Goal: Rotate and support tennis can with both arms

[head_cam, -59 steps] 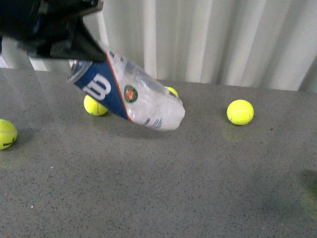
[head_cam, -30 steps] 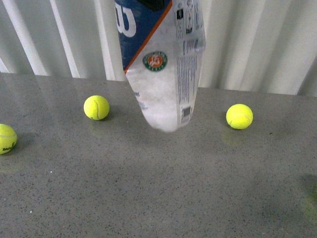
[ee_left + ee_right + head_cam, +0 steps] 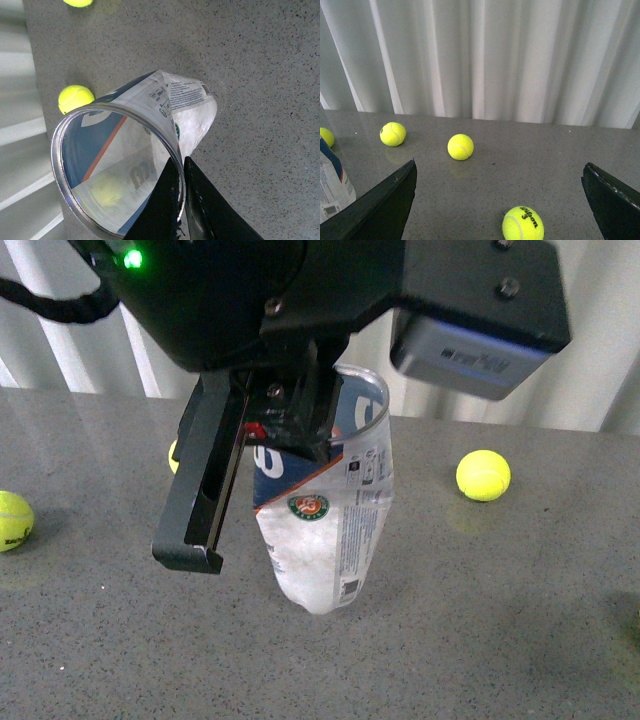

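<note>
The left tool (image 3: 181,164) clamps the tennis can (image 3: 335,530) nearly upright by its rim, while the open right tool (image 3: 499,172) supports nothing yet.

You're looking at a can (image 3: 335,540) of clear, crinkled, glossy plastic with a shiny silver rim (image 3: 56,165). The grey speckled surface (image 3: 500,620) is smooth with a faint sheen. The balls (image 3: 483,474) look fuzzy, the far curtain (image 3: 495,55) is soft cloth, and the arm (image 3: 250,290) is matt black.
</note>
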